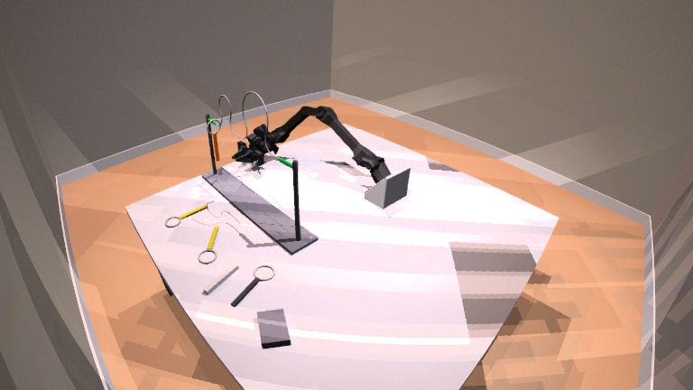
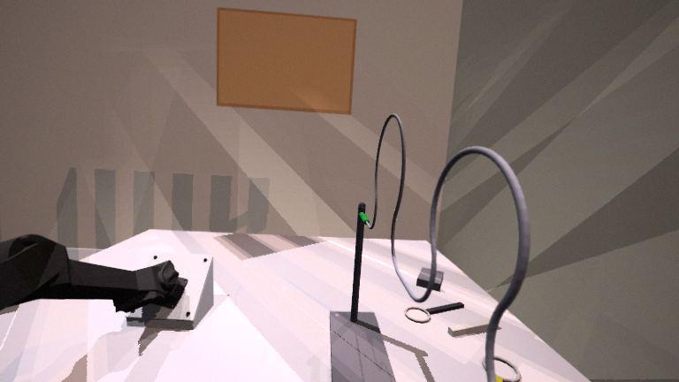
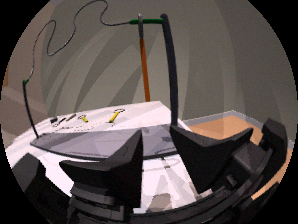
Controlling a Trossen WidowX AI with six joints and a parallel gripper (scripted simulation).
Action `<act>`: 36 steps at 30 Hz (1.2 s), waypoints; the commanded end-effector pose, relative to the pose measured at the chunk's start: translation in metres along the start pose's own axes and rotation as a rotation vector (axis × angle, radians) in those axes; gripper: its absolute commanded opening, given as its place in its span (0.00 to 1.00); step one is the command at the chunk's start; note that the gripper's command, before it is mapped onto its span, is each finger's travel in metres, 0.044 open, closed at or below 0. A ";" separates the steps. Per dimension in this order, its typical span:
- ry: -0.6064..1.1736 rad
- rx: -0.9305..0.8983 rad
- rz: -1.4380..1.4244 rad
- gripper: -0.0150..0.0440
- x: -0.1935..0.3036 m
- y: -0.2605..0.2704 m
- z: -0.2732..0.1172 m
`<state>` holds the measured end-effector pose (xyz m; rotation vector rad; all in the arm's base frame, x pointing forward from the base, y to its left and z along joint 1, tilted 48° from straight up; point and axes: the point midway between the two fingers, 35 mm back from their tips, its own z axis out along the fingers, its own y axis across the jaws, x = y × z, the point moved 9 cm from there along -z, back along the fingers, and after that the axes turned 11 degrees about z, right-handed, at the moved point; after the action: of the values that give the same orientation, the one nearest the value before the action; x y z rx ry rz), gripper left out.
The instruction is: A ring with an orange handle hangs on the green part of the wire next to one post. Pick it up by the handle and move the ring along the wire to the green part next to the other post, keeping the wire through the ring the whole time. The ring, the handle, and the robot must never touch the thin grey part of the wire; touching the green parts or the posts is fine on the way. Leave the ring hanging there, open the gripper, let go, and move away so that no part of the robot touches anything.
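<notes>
The orange handle (image 1: 217, 147) (image 3: 145, 70) hangs down from its ring (image 1: 207, 128) (image 3: 140, 26), which is around the green part (image 1: 211, 120) (image 3: 151, 21) beside the far post (image 1: 211, 150) (image 3: 171, 75). The grey wire (image 1: 251, 91) (image 2: 523, 227) loops to the other green part (image 1: 285, 162) (image 2: 363, 217) (image 3: 25, 81) at the near post (image 1: 296, 203) (image 2: 357, 265) (image 3: 30, 107). My gripper (image 1: 236, 153) (image 3: 156, 131) is partly open and empty, below wire height on the robot's side of the base. In the wrist view the handle is ahead of and above the fingertips. The exterior view shows neither ring nor gripper.
The dark base (image 1: 256, 208) (image 3: 100, 145) carries both posts. Beyond it lie two yellow-handled rings (image 1: 193, 211) (image 1: 213, 237), a black-handled ring (image 1: 245, 292) (image 2: 446, 308), a pale bar (image 1: 220, 280) (image 2: 469, 328) and a dark box (image 1: 273, 327) (image 2: 428, 278).
</notes>
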<state>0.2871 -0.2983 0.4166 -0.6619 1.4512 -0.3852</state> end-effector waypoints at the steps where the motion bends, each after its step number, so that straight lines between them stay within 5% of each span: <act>1: -0.010 -0.004 -0.006 0.53 -0.027 0.005 0.026; 36: -0.014 -0.001 -0.004 0.53 -0.038 0.006 0.077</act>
<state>0.3521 -0.2570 0.4415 -0.6731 1.4338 -0.3824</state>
